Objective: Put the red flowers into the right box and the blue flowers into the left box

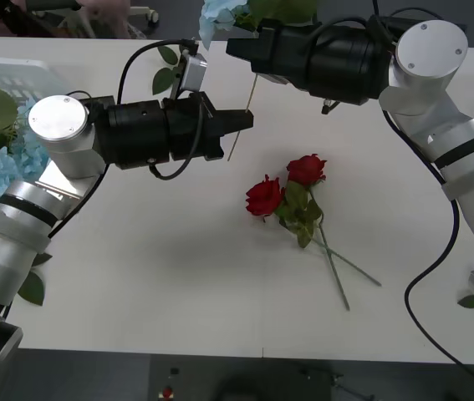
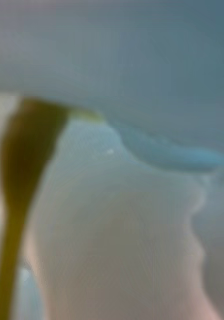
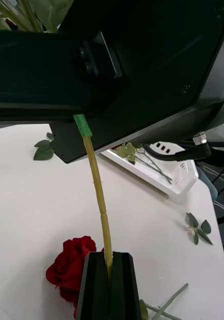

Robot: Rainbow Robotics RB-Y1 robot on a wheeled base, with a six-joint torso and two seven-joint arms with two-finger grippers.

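Left hand [image 3: 108,280] clenched on the blue flower's stem [image 3: 98,192]; right hand's state cannot be told. Two red flowers [image 1: 287,192] lie mid-surface [image 1: 178,284], open room toward six o'clock; left box [image 1: 11,71] at nine o'clock edge.

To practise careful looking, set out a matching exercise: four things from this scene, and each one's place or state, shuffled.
Things:
1. red flowers
2. left gripper
3. left box
4. right gripper

Place or state:
A. shut on the stem of a blue flower
B. by that flower's head, near the far edge
C. lying loose on the table
D. holding other blue flowers

Pairs: 1-C, 2-A, 3-D, 4-B
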